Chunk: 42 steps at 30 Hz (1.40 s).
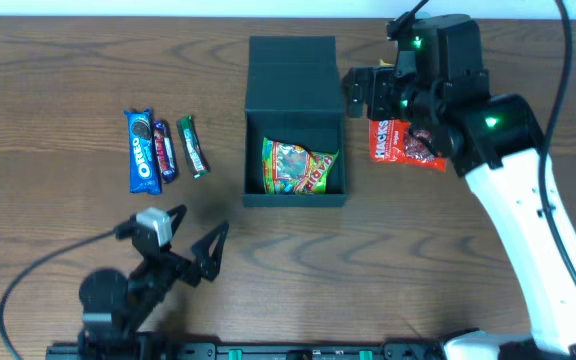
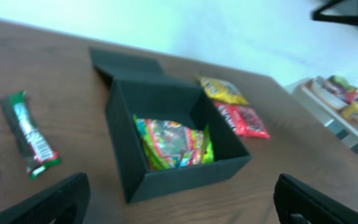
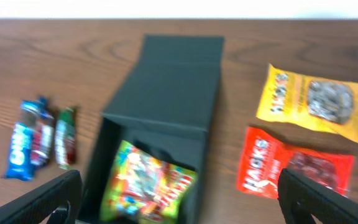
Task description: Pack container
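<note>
The container sits open in the middle of the bench, lid flap laid back, one candy bag inside. My right pincer hovers spread and empty near the red packet. The left pincer gapes empty at the front. I'd centre over the red packet, pinch one edge, and lift clear of the wall.

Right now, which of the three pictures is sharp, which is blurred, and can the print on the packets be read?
Overhead: sharp and evenly lit, the blue packet reads Oreo. Left wrist: soft everywhere, print on the green bar unreadable, top of the picture pale and bluish. Right wrist: blurred, yet HACKS on the red packet is readable.
</note>
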Each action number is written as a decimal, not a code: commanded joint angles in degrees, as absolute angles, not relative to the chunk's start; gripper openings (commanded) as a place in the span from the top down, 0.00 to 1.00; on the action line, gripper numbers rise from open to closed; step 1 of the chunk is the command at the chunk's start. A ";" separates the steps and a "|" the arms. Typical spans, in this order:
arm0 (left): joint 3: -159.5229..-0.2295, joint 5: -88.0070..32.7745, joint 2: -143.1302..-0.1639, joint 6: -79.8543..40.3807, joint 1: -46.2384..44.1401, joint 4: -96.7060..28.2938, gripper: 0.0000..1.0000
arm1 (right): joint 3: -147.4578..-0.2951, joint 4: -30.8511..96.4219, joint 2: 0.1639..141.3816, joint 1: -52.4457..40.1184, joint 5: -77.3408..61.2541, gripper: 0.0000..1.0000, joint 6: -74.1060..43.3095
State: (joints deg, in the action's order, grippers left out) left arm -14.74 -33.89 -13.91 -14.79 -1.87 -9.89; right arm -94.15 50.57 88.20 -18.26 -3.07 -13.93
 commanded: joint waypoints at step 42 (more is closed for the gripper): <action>-61.63 -3.51 -105.06 14.15 12.73 -16.29 0.13 | -93.45 50.59 91.42 -12.93 -3.03 0.01 -1.19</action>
